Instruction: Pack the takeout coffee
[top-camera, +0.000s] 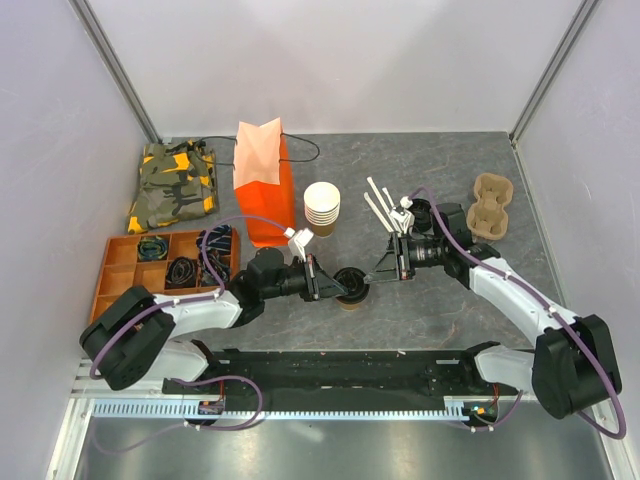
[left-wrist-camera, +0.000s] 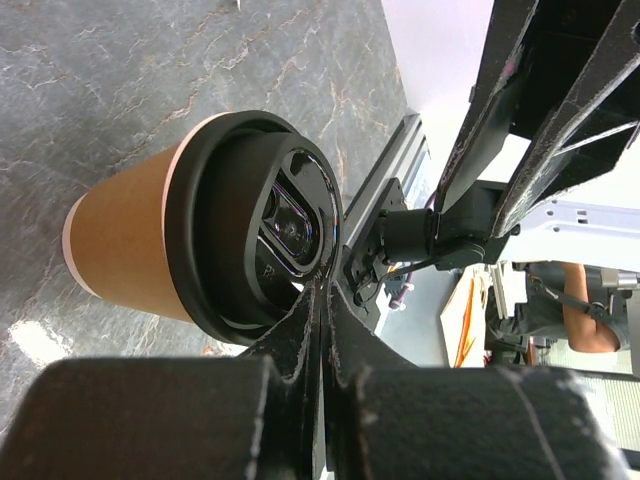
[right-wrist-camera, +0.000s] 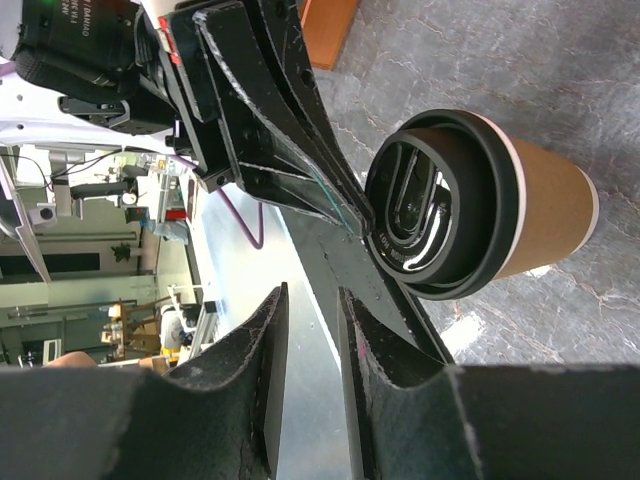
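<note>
The takeout coffee is a small tan cup with a black lid, standing on the table between my two grippers. In the left wrist view the cup and its lid fill the middle. My left gripper is shut with nothing between its fingers, and its tips touch the lid's rim; it also shows in the top view. My right gripper is just right of the cup. In the right wrist view the right gripper is open a narrow gap and empty, beside the lid.
An orange paper bag stands open at the back. A stack of lidless tan cups is beside it. White stirrers, a cardboard cup carrier, an orange organiser tray and a camouflage cloth lie around.
</note>
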